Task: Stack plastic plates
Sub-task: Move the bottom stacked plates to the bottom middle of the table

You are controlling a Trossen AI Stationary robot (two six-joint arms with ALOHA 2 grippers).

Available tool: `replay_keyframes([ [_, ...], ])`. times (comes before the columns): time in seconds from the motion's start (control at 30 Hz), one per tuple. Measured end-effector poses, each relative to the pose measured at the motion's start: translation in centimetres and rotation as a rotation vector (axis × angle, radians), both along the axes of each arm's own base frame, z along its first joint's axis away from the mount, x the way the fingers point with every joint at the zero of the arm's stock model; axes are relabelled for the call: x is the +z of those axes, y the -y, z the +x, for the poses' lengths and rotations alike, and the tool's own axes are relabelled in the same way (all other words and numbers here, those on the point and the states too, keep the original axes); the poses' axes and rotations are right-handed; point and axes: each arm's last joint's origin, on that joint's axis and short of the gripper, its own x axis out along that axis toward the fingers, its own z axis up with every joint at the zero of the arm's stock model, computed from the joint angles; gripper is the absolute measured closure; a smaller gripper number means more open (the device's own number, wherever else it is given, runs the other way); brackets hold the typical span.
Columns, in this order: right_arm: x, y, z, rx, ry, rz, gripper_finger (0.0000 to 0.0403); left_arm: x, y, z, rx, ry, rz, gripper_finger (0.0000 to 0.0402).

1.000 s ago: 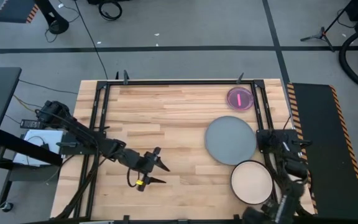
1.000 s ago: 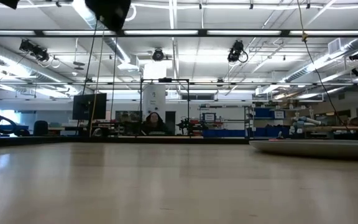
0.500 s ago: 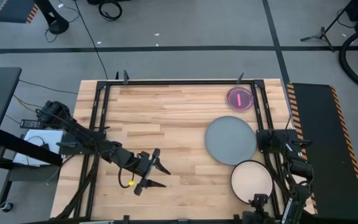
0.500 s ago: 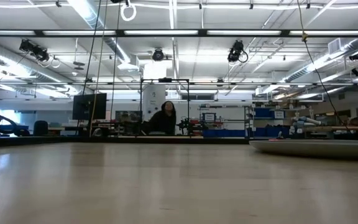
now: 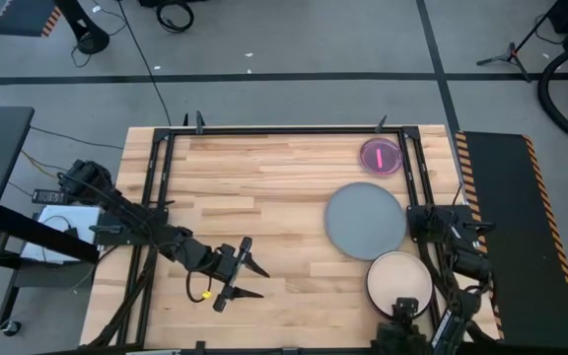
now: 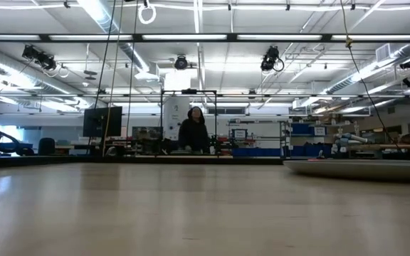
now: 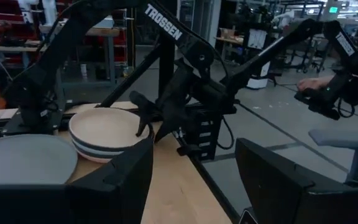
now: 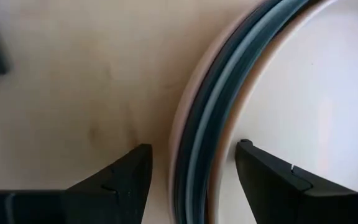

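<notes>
Two claws are at work or waiting. The right claw (image 8: 191, 171) hangs open over the rim of the cream-topped stack of plates (image 5: 399, 279), one finger (image 8: 114, 180) over bare wood and the other finger (image 8: 272, 177) over the cream top plate (the stack's edge shows pink, dark teal and pale blue-grey layers between them). That stack sits at the near right corner of the wooden surface (image 5: 264, 187). Just beyond it, close beside, lies the large grey plate (image 5: 365, 221), and farther back near the far right edge sits the small red-pink plate (image 5: 380, 156). The left claw (image 5: 237, 279) waits, fingers spread and empty, above bare wood toward the near left, well apart from all the plates. Beyond the surface, a person (image 6: 193, 132) stands in the room.
</notes>
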Motion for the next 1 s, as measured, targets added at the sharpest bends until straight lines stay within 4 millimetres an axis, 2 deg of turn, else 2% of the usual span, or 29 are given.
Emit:
replay_keyframes([
  [0.23, 0.2, 1.3, 1.7, -0.217, -0.044, -0.02, 0.0194, 0.0, 0.5, -0.3, -0.021, 0.004, 0.011, 0.0169],
  [0.4, 0.2, 1.5, 2.6, -0.252, -0.049, 0.007, 0.024, -0.1, 0.6, -0.4, -0.022, -0.005, 0.028, 0.0169],
  [0.63, 0.2, 1.5, 2.7, -0.274, -0.079, 0.03, 0.0299, -0.8, 0.5, -0.4, 0.003, -0.063, 0.05, 0.0169],
  [0.87, 0.4, 1.3, 2.8, -0.283, -0.094, 0.043, 0.0307, -1.2, 0.2, -0.3, 0.073, -0.099, 0.078, 0.0169],
  [1.0, 1.2, 0.6, 3.2, -0.279, -0.077, 0.094, 0.0312, -1.3, 0.2, -0.3, 0.091, -0.108, 0.087, 0.0169],
])
